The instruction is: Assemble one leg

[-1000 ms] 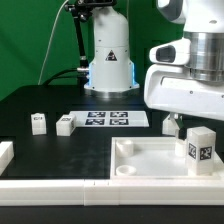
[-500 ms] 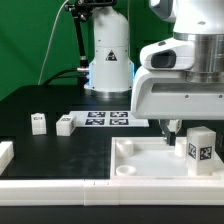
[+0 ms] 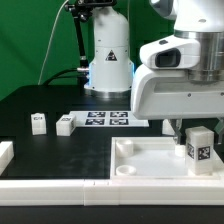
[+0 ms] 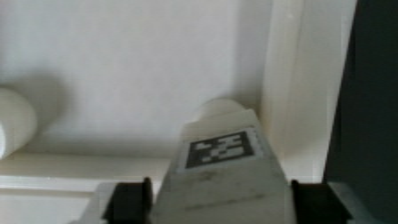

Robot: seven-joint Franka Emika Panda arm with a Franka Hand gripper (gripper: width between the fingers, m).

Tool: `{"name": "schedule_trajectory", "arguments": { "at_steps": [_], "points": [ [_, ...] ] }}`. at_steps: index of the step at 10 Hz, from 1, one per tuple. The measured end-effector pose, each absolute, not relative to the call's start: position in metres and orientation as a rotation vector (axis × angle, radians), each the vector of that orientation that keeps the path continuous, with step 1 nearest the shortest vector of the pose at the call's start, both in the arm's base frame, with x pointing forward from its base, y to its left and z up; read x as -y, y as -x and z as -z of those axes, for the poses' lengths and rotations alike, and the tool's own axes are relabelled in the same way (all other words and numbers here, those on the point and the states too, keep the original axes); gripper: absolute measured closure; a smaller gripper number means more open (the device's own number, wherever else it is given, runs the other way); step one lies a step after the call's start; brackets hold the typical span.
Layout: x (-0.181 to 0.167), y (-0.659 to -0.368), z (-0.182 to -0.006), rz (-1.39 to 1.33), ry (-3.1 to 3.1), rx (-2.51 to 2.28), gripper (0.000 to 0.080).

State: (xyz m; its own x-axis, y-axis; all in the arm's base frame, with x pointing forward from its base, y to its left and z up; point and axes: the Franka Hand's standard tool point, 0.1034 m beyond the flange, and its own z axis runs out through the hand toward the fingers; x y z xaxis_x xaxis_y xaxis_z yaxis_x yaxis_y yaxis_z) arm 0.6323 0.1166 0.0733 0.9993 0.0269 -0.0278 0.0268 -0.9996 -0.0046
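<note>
A leg [image 3: 198,146], a small white block with a black-and-white tag, stands upright in the large white tray's [image 3: 140,160] corner at the exterior view's right. My gripper [image 3: 186,130] reaches down over it. In the wrist view the leg [image 4: 222,165] fills the space between my two dark fingers [image 4: 128,200], its tag facing the camera, and the jaws are closing in on its sides. My gripper [image 4: 222,203] is still closing on the leg. A round corner socket [image 4: 15,120] of the tray shows nearby.
Two more legs [image 3: 38,122] [image 3: 65,125] stand on the black table at the exterior view's left. The marker board [image 3: 105,119] lies behind them. The tray's raised rim [image 4: 294,80] runs beside the leg in the tray. The arm's base [image 3: 108,60] stands at the back.
My gripper's body has shifted toward the exterior view's left. The leg has stayed in the same corner of the tray.
</note>
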Motion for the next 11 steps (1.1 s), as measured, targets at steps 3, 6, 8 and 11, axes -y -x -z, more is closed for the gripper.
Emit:
{"name": "schedule_trajectory", "arguments": {
  "at_steps": [3, 6, 8, 11],
  "points": [
    [-0.1182, -0.6311, -0.0718, -0.051, 3.118, -0.315, 0.051],
    [-0.1211, -0.6308, -0.0709, -0.056, 3.012, -0.855, 0.051],
    [-0.1224, -0.6306, -0.0709, -0.057, 2.872, -1.257, 0.0509],
    [-0.1246, -0.6309, -0.0713, -0.069, 2.695, -1.588, 0.0509]
  ]
}}
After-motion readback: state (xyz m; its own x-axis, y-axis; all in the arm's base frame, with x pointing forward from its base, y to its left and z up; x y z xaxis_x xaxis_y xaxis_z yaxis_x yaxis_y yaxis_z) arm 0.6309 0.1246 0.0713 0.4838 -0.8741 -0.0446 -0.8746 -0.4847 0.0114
